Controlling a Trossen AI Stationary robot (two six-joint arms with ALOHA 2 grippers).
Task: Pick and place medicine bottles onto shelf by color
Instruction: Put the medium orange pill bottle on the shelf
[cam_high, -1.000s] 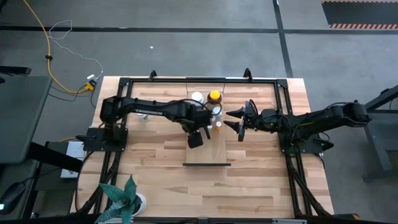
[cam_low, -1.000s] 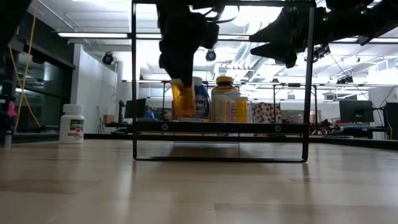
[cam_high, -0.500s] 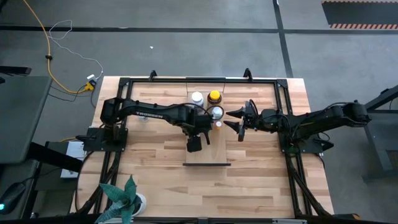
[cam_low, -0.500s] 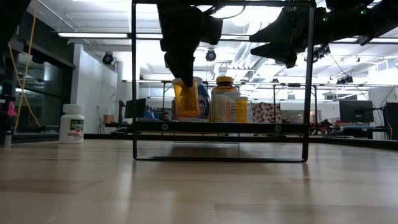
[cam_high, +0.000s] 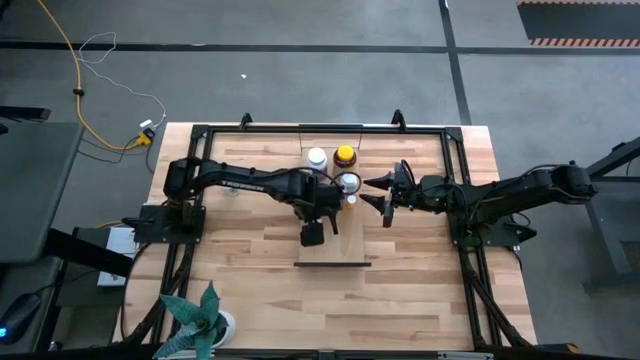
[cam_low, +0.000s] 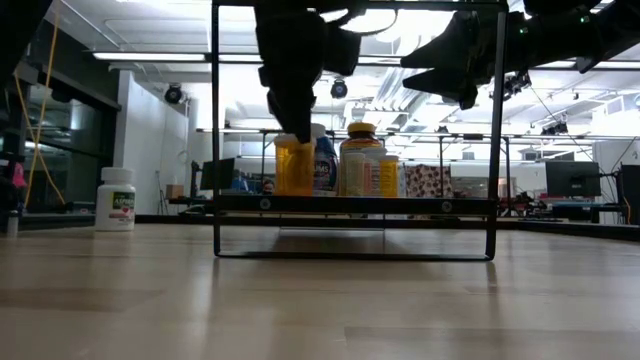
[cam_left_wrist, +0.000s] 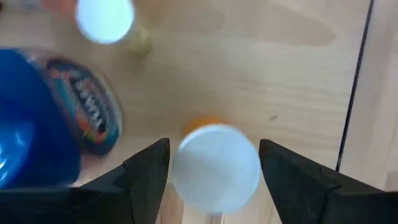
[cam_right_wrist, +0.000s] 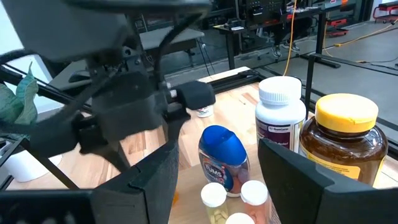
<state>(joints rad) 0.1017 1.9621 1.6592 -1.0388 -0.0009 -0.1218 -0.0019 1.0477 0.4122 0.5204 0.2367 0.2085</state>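
Observation:
My left gripper reaches down over the shelf, a light plank with a dark strip at its near end. It is part open around a tiny orange bottle with a white cap. Behind that bottle on the shelf stand a blue-capped bottle, a white bottle, an amber bottle with a yellow cap and tiny white-capped bottles. My right gripper hovers open and empty to the right of the shelf. My left gripper has the tiny orange bottle's white cap loosely between its two fingers, which come from above and point down. The bottle stands upright with its bottom on the shelf.
Another white bottle stands on the table top toward the left, also seen from above. A black metal frame rings the work area. A green plant stands at the near left corner.
My left gripper has gone down a little with the orange bottle. The bottle hung tilted and clear of the shelf; it now stands upright on it, in front of the blue-capped bottle.

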